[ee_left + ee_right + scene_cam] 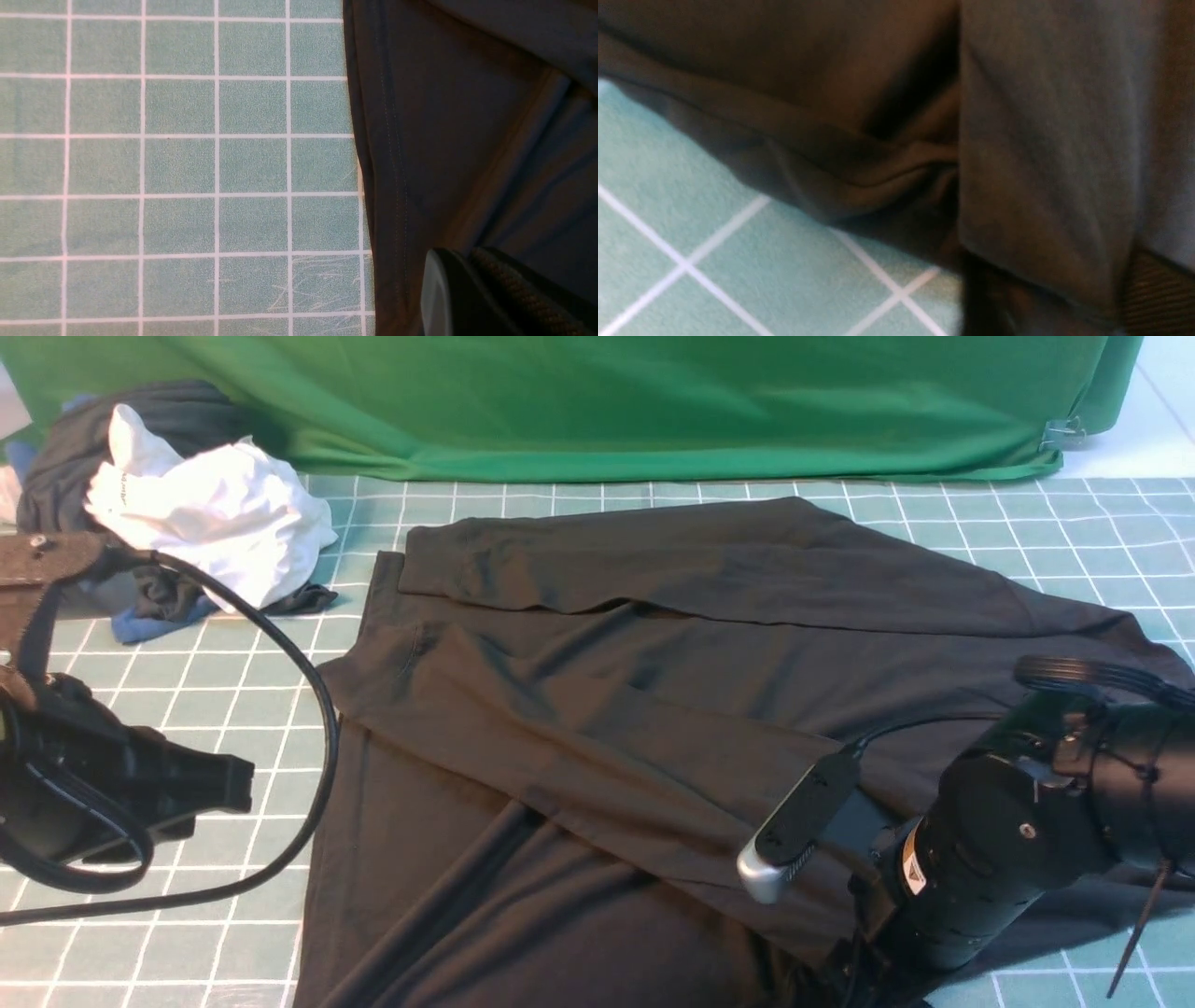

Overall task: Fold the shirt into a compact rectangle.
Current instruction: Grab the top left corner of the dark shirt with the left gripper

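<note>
On the teal gridded counter, a large black long-sleeved cotton shirt lies left to right, hem leftward. The right arm sits on its near edge, fingers hidden in cloth, grip unclear. The left fingers, pressed together and empty, hover beside the hem.

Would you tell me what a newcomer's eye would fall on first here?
The black shirt lies spread, partly folded, across the middle of the gridded mat. A green cloth hangs behind, and a white garment tops a clothes heap at far left.
</note>
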You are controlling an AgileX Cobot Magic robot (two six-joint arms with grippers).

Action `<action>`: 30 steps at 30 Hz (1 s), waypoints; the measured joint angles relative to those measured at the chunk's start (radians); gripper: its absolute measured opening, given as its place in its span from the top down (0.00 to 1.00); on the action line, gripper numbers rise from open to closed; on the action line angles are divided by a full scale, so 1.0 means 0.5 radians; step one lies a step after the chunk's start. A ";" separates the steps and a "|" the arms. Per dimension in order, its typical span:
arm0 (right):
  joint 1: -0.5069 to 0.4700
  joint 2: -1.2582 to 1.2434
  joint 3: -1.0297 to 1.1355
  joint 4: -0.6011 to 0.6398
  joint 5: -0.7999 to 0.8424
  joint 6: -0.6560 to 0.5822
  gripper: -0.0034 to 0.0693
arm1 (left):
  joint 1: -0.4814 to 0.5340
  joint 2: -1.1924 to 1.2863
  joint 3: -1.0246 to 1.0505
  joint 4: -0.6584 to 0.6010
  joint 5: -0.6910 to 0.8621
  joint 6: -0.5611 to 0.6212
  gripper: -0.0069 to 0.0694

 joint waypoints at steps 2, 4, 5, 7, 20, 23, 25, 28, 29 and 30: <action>0.000 0.000 -0.001 -0.011 0.024 0.002 0.74 | 0.000 0.000 0.000 0.002 0.000 0.000 0.89; 0.000 0.000 -0.002 -0.013 0.045 0.000 0.85 | 0.000 0.000 0.000 0.002 0.000 0.000 0.89; 0.000 0.000 -0.003 -0.013 0.059 0.000 0.87 | 0.000 0.000 0.000 0.002 0.000 0.000 0.89; 0.000 0.000 -0.005 -0.013 0.084 0.004 0.89 | 0.000 0.000 0.000 0.005 0.000 0.000 0.89; 0.003 -0.351 0.233 0.141 0.417 0.167 0.89 | 0.000 0.000 0.000 0.056 0.000 0.000 0.89; 0.003 -0.374 0.290 0.148 0.430 0.169 0.89 | 0.000 0.000 0.000 0.056 0.000 0.000 0.89; 0.003 -0.375 0.318 0.148 0.435 0.173 0.88 | 0.000 0.000 0.000 0.056 0.000 0.000 0.89; 0.003 -0.378 0.322 0.157 0.444 0.189 0.78 | 0.000 0.000 0.000 0.056 0.000 0.000 0.89; 0.003 -0.378 0.322 0.161 0.449 0.204 0.72 | 0.000 0.000 0.000 0.056 0.000 0.000 0.89; 0.003 -0.378 0.322 0.171 0.462 0.226 0.65 | 0.000 0.000 0.000 0.056 0.000 0.000 0.89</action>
